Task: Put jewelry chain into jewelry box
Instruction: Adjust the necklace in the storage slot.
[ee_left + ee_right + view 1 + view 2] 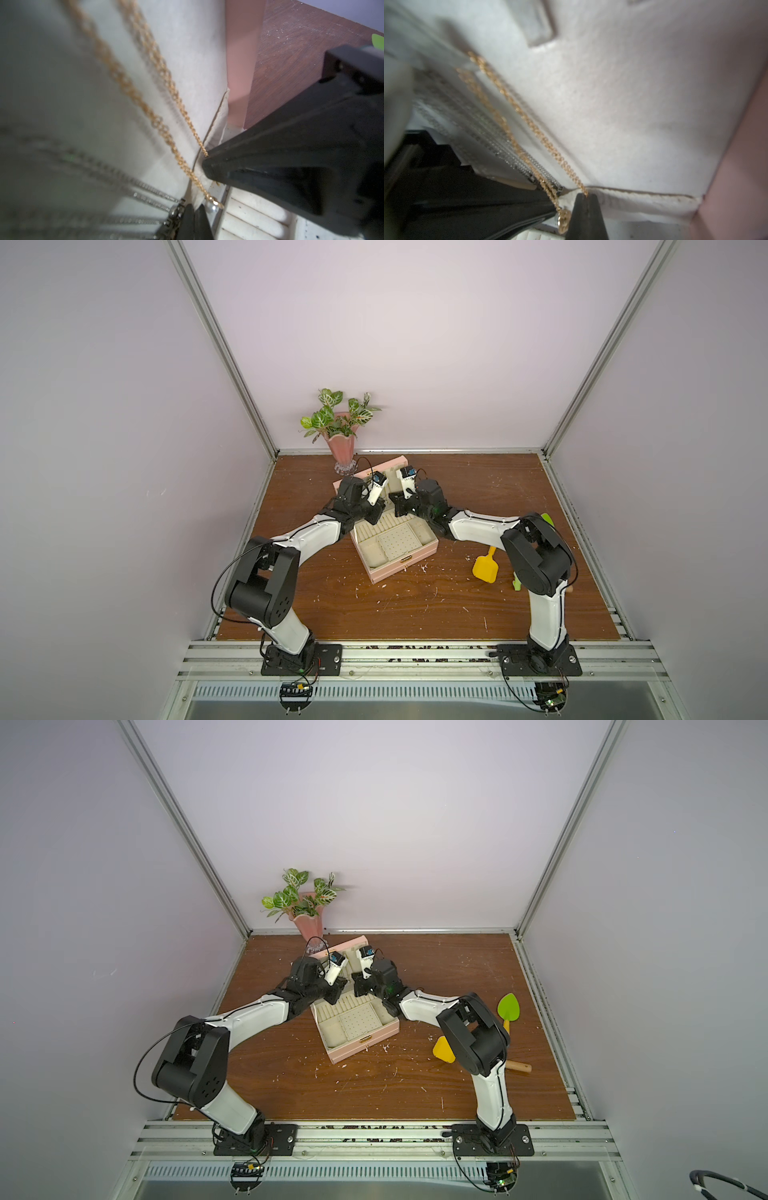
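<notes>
Right pincer (584,205) is seen closed on a strand of the jewelry chain (550,145), low in frame, against the cream lid lining (643,104) of the open jewelry box (386,570). Left pincer (195,214) is closed beside the bead (212,207). Placement judged nearly done; release and withdrawal remain.

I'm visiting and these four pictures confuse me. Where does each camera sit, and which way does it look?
Top views: one head high on the robot's base side, looking down at the table, jewelry box, left arm and right arm.
Left wrist: on the left arm, close against the lid lining; the left gripper, shut, and right gripper show.
Right wrist: on the right arm, facing that lining; right gripper shut on the jewelry chain.
Shared: both wrist views see the chain and lining.
</notes>
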